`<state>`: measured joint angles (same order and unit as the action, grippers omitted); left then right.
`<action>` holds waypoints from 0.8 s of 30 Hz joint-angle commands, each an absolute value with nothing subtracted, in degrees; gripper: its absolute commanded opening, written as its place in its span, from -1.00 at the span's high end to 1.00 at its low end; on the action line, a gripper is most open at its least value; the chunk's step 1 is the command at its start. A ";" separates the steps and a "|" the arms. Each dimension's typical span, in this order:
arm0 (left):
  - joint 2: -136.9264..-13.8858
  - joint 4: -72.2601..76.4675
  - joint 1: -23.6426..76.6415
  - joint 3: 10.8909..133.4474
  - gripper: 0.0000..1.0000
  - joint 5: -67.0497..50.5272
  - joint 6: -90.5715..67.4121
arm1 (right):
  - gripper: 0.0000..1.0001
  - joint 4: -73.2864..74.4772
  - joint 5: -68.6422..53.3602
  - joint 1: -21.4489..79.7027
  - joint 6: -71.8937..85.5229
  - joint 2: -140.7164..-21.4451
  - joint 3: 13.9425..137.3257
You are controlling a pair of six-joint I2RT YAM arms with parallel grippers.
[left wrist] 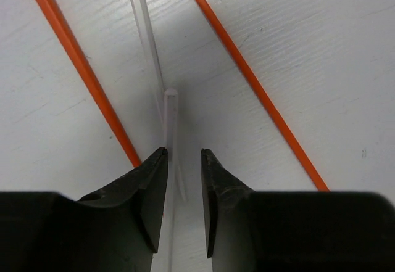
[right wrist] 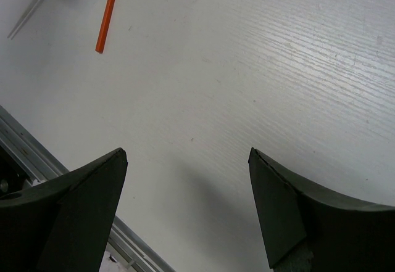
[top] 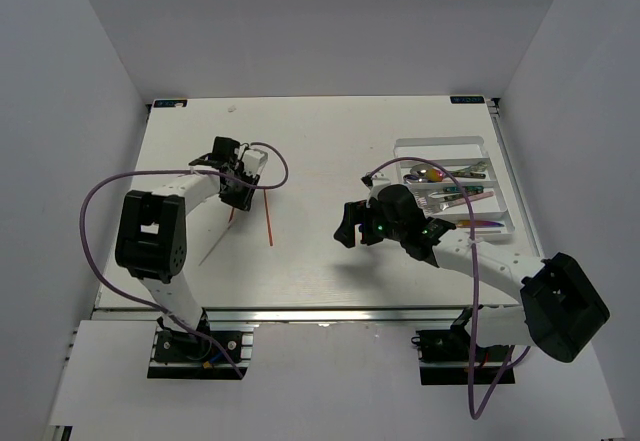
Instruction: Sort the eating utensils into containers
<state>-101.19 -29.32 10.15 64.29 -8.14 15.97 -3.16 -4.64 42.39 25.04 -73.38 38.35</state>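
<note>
The left gripper (left wrist: 184, 156) is down low over the white wood-grain table (left wrist: 321, 50). Its jaws are narrow, but there's a visible gap. A thin translucent white chopstick (left wrist: 172, 115) runs straight into that gap, closer to the left finger, and its blunt end pokes out just ahead of the tips. The gap looks wider than the stick, so as far as I can see it isn't pinched. A second white chopstick (left wrist: 143, 31) carries on beyond it. The two ends meet or overlap, and I can't tell which.

There's a thin orange chopstick on each side. The left orange chopstick (left wrist: 80, 68) disappears behind the left fingertip. The right orange chopstick (left wrist: 259, 93) lies clear of the jaws.

From the top camera, all the sticks sit on the left half of the table. They're well apart from the white rectangular plastic cutlery tray (top: 440, 143) at the far right. The tray has iridescent purple-gold metal cutlery (top: 432, 173) lying in its long compartments, but it's too small to tell spoons from forks.

The right gripper (right wrist: 188, 161) hangs over bare table just left of the tray. Its jaws are spread wide with nothing between them.

As for writing, the only candidates are the small dark tags (top: 170, 103) at the back corners of the table, and they're too tiny to read.
</note>
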 commanded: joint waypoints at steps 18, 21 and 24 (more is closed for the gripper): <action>-102.31 -26.37 10.46 66.18 0.48 -5.19 15.20 | -0.68 -4.75 -3.08 42.27 24.26 -74.35 39.02; -101.60 -26.19 10.46 65.83 0.53 -5.10 15.21 | -0.68 -4.75 -3.16 42.19 24.26 -74.36 39.11; -100.37 -25.32 10.63 65.30 0.63 -5.54 15.21 | -0.68 -4.75 -3.08 42.19 24.35 -74.44 39.11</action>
<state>-104.05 -27.18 10.26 64.66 -5.37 15.16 -3.16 -3.57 42.39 24.99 -74.30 38.35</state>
